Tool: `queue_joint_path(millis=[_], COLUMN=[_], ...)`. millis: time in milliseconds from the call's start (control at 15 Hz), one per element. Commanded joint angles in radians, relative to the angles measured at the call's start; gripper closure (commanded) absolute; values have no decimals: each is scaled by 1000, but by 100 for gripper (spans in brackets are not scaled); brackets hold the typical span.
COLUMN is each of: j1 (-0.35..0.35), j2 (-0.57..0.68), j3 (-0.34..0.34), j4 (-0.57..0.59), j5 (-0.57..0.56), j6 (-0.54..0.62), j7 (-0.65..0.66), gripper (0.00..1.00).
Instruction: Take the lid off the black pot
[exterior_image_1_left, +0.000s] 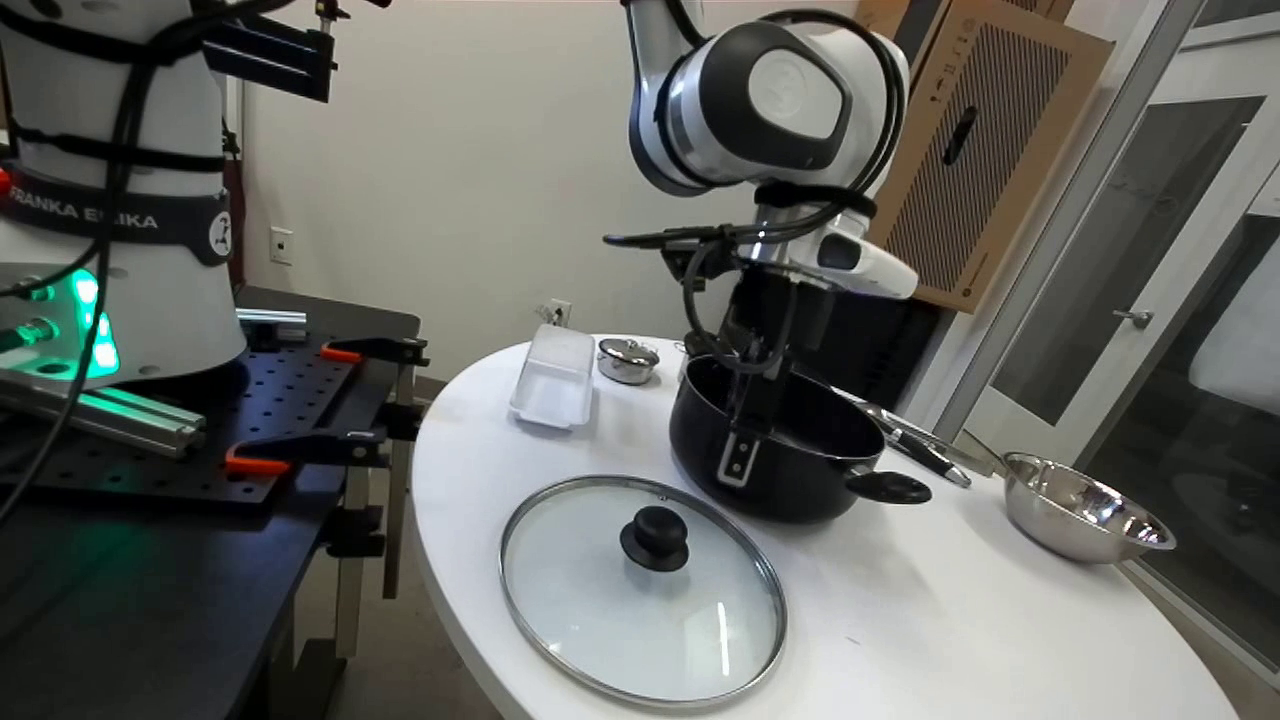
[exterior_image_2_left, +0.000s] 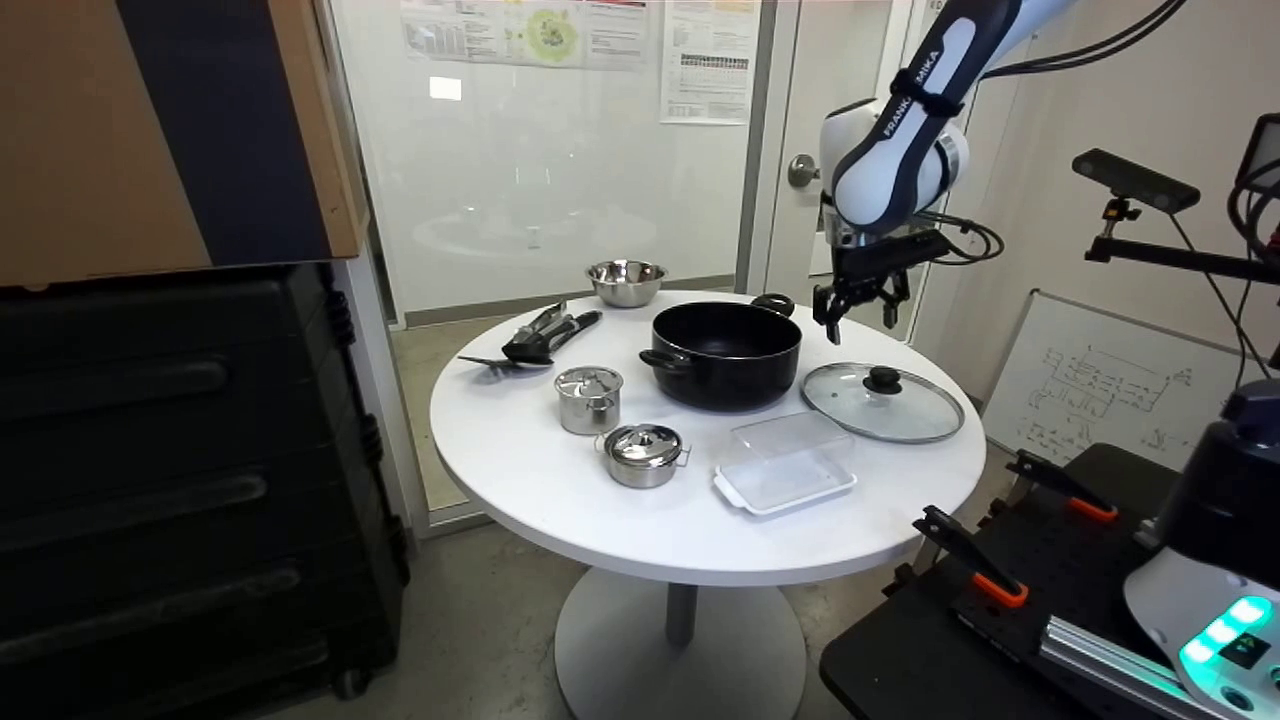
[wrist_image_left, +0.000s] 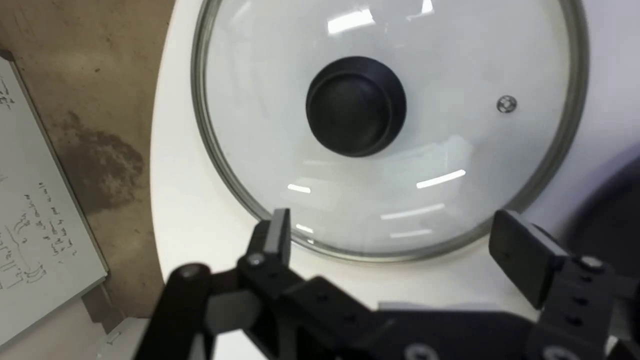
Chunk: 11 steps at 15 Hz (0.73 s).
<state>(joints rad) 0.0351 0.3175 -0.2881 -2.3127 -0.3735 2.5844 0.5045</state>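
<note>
One lid (exterior_image_1_left: 640, 610) is seen lying flat on the tabletop (exterior_image_1_left: 930, 630) in an exterior view, just beside the uncovered pot (exterior_image_1_left: 810, 475). In an exterior view, the end effector (exterior_image_2_left: 862, 328) is held raised, apart from both. In the wrist view, its fingers (wrist_image_left: 525, 260) are spread wide with nothing gripped, the knob (wrist_image_left: 355, 106) being framed beyond their tips.
</note>
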Motion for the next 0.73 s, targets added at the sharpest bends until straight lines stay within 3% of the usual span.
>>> queue_joint_path(millis=[0,267,333,467,667], j1=[5,-17,-37,-48,-56], j2=[-206,-395,-282,-325,-295], j3=[45,131,129,153,147], j4=[-62,-90,-34,-41,-41], j5=[34,68,23,29,27], j6=[-67,-130,-107,-124,-117], j7=[-49,-115,-58,-64,-62], gripper=[0,0,0,0,0])
